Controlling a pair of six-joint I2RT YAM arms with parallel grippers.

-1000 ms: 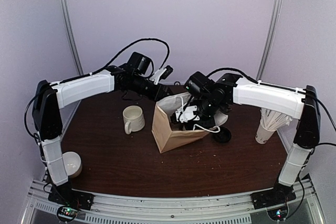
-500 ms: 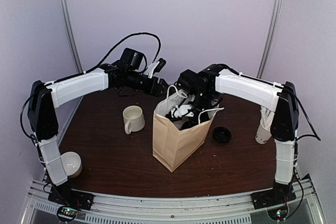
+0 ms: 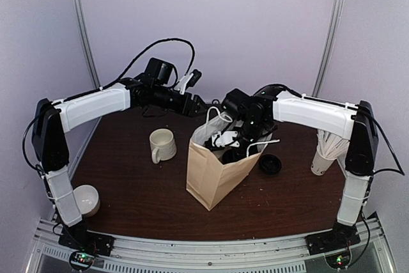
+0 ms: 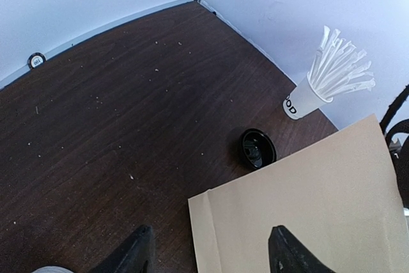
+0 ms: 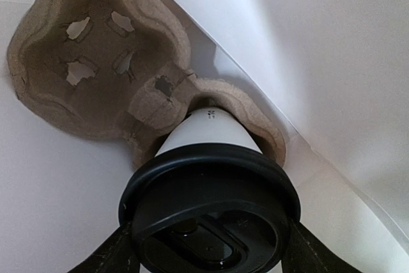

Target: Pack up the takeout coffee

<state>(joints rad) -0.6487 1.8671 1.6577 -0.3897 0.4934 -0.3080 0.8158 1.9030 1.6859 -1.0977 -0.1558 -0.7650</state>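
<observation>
**Coffee cup gripped inside the paper bag**

The right gripper (image 5: 208, 257) is closed on the black lid of the takeout coffee (image 5: 209, 158). The cup's base sits in a pulp carrier (image 5: 89, 62) inside the brown paper bag (image 3: 214, 174), which stands at the middle of the bench. The left gripper (image 4: 211, 254) has its fingers apart and holds nothing, beside the bag toward the far edge.

The worktop (image 4: 96, 126) is dark wood-grain, matt and flecked with pale crumbs. The paper bag (image 4: 307, 202) is smooth matt kraft brown outside and white within. Inside it, the cup carrier (image 5: 83, 87) is moulded pulp, rough and fibrous, ragged at its cut-outs. The takeout coffee (image 5: 208, 132) has a smooth white paper wall and a black plastic lid (image 5: 211, 222) with a soft sheen. The mug (image 3: 162, 144) looks like glazed cream ceramic. The loose black lid (image 4: 257, 148) just right of the paper bag is glossy.
</observation>
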